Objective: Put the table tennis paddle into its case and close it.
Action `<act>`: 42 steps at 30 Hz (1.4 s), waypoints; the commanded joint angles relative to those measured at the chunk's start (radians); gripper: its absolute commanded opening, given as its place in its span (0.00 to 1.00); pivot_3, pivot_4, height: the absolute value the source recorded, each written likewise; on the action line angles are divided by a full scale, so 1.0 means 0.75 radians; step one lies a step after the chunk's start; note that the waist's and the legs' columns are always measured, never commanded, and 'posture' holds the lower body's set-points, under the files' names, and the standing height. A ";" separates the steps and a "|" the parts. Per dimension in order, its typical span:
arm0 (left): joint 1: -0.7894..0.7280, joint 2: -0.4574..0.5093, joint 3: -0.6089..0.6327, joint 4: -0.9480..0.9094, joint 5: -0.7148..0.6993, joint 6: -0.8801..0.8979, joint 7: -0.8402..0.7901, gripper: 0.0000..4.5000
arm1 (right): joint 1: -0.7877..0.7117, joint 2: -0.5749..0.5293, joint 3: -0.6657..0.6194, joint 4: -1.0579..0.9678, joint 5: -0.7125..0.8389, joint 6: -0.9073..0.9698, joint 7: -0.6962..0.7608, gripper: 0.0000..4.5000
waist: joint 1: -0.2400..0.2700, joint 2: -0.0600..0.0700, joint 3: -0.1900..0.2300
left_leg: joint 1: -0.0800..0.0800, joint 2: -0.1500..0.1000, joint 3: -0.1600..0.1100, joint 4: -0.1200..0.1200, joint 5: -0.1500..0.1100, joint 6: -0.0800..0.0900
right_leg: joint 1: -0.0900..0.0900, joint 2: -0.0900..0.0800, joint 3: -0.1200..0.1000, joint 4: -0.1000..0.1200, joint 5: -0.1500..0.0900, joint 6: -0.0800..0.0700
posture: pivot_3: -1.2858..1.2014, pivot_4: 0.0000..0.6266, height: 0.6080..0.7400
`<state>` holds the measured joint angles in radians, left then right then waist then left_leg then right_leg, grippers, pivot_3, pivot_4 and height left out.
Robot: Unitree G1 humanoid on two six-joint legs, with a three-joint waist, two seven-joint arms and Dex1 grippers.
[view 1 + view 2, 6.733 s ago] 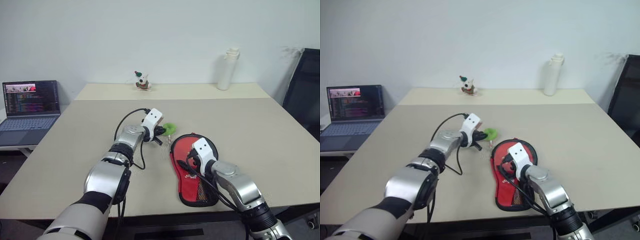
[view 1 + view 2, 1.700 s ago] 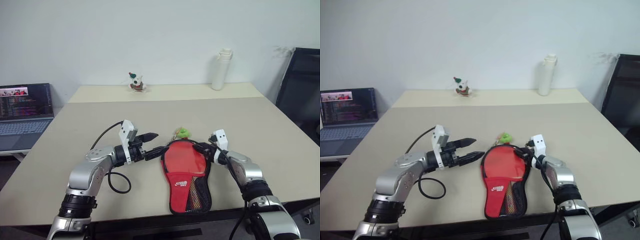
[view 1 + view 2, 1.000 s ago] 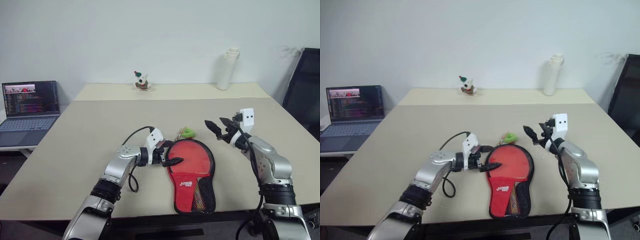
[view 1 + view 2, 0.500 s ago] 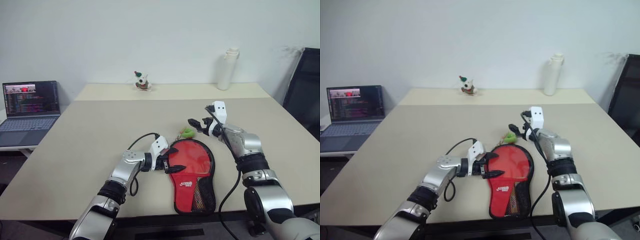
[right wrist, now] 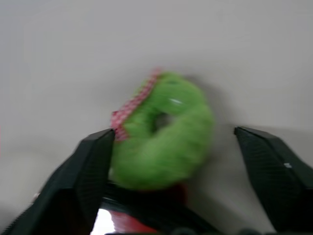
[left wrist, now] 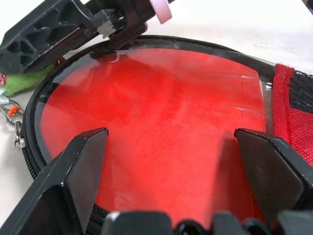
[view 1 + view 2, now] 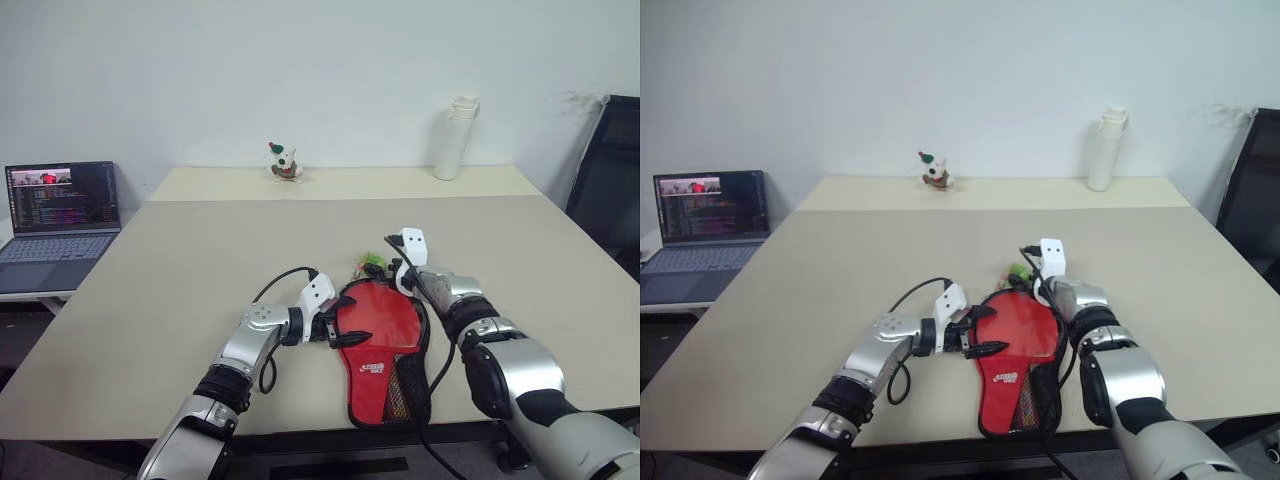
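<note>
Low in the frame's centre, on the table (image 7: 180, 260), the table tennis paddle (image 7: 378, 318) lies with its red face under the clear window of the partly zipped case (image 7: 400, 385). Left gripper (image 7: 338, 328) jaws gape beside it; right gripper (image 7: 390, 262) jaws spread around the green zip charm (image 5: 164, 129). Zipping remains.

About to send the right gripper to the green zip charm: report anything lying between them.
Nothing visible does. The right gripper is open, with the green charm directly ahead between its fingers, at the top edge of the case.
</note>
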<state>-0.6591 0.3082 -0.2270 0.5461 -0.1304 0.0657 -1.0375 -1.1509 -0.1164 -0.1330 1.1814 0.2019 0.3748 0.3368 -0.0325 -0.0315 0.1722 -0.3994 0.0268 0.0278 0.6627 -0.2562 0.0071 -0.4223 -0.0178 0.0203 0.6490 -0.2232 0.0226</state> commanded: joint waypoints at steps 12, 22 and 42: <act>-0.014 -0.047 -0.025 0.148 0.066 -0.053 0.006 1.00 | -0.043 -0.022 -0.018 -0.029 -0.055 -0.079 0.005 0.00 | 0.002 0.000 0.000 | 0.000 -0.001 0.000 0.000 0.000 0.000 | 0.001 0.000 0.000 0.000 0.000 0.000 | 0.52 0.24 1.00; -0.028 -0.109 -0.032 0.279 0.084 -0.095 0.041 1.00 | -0.018 -0.144 -0.017 -0.051 -0.082 -0.093 0.012 0.00 | 0.011 0.002 -0.002 | 0.001 -0.002 0.000 0.002 0.000 0.000 | 0.003 -0.002 -0.001 -0.001 0.000 0.000 | 0.52 0.24 1.00; -0.064 -0.196 -0.029 0.383 0.091 -0.121 0.074 1.00 | 0.339 -0.482 -0.017 -0.707 -0.056 0.255 0.170 0.00 | 0.043 0.010 -0.008 | 0.000 -0.006 0.000 0.003 0.000 0.000 | 0.006 -0.004 -0.002 -0.005 0.000 0.002 | 0.52 0.24 1.00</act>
<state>-0.7296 0.1717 -0.2262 0.7643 -0.1030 -0.0518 -0.9838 -0.9086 -0.4306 -0.1319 0.7825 0.1428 0.5163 0.4557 -0.0002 -0.0240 0.1666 -0.3993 0.0225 0.0280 0.6648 -0.2561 0.0071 -0.4176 -0.0204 0.0185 0.6454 -0.2231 0.0244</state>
